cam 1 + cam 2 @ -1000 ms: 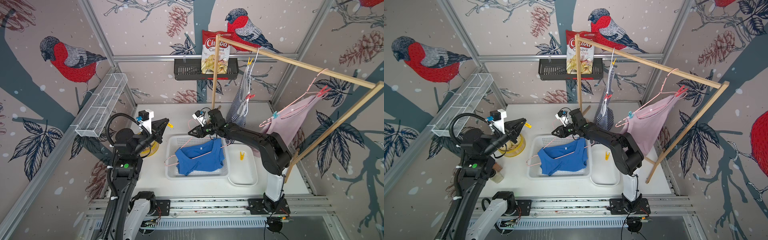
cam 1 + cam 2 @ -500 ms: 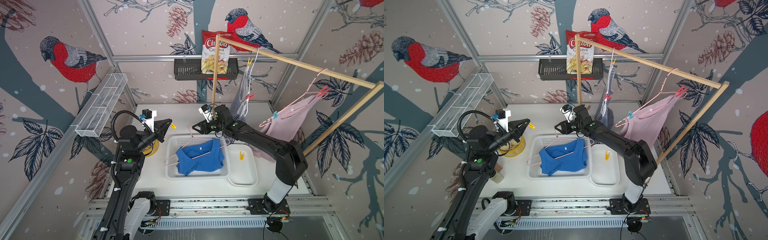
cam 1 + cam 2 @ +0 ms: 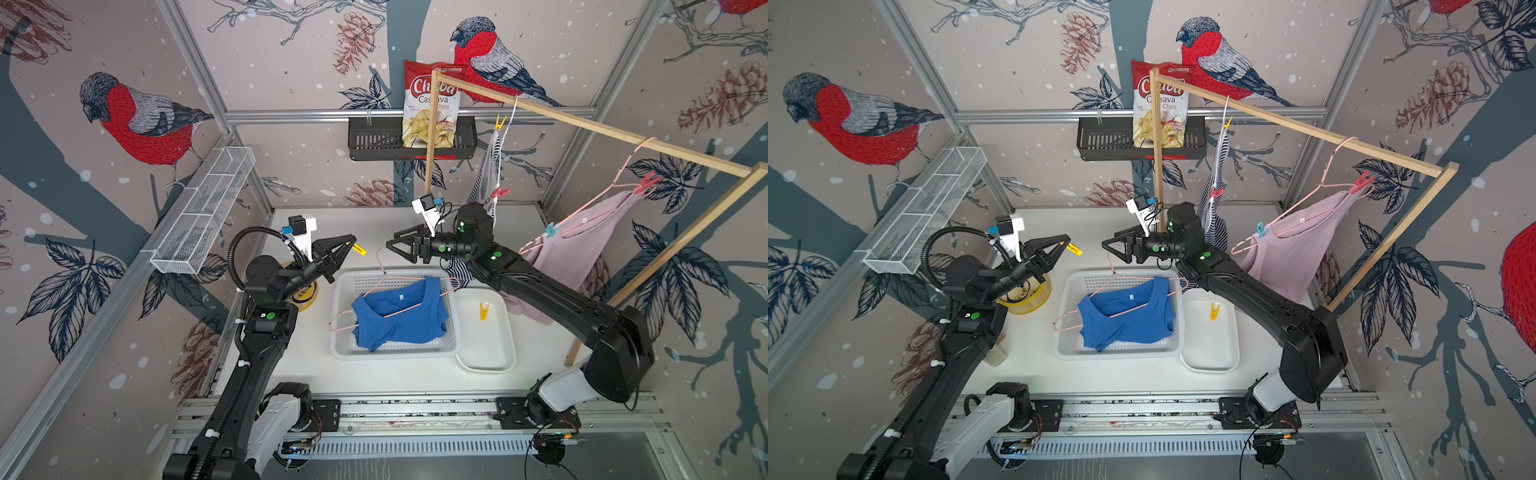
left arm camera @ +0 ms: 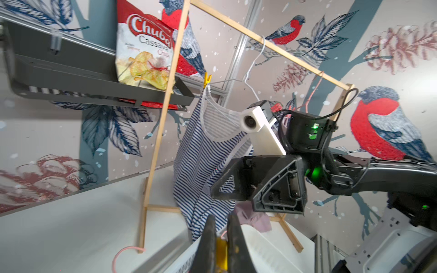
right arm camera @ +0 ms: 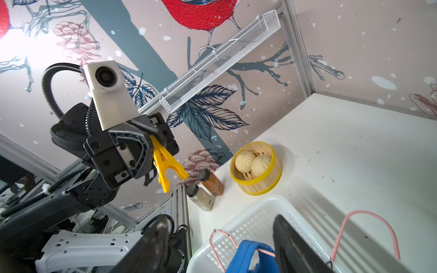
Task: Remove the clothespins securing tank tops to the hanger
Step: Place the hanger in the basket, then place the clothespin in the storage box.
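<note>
The left tool (image 3: 352, 242) pinched a yellow clothespin (image 5: 165, 163), shown whole only in the right wrist view; the right tool (image 3: 397, 252) hung spread above the basket (image 3: 415, 351).

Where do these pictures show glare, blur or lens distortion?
Right wrist view: glare washes out one corner of the wall; the fingers of the right end effector are soft, the yellow clothespin sharp. Left wrist view: the fingers of the left end effector and the black shelf are blurred. Both top views: sharp, but the wide lens tilts the frame posts outward.
</note>
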Controlling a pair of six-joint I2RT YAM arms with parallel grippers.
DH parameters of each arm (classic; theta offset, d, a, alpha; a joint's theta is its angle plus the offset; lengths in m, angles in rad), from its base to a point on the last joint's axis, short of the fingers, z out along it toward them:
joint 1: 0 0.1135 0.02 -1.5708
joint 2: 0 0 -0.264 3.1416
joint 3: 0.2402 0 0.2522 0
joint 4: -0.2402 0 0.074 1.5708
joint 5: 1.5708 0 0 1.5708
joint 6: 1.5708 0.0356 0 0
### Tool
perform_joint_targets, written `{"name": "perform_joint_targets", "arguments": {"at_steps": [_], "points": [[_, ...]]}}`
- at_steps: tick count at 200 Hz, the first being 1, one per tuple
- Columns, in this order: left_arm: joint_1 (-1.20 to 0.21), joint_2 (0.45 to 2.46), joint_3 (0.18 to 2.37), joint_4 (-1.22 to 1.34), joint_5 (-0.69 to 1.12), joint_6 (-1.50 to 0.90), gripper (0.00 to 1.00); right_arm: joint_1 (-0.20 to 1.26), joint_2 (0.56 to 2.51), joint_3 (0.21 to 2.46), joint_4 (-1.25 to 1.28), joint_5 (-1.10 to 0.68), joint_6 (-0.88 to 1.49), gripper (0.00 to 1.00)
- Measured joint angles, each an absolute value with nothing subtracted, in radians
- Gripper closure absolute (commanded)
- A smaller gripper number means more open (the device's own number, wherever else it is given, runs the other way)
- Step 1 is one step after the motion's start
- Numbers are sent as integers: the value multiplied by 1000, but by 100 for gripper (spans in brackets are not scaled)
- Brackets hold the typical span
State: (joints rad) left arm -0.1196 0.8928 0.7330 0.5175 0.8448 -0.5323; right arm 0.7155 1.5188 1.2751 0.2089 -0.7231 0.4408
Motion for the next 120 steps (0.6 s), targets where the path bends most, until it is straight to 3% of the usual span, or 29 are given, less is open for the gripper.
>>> {"name": "perform_joint_targets", "arguments": {"at_steps": [45,120], "points": [[-228,934,752,580,820,-553,100,727,1510,1277,234,-783,470,28],[-285,996,863,494,837,-466,100,748,1455,1264,227,-862,413,29]]}}
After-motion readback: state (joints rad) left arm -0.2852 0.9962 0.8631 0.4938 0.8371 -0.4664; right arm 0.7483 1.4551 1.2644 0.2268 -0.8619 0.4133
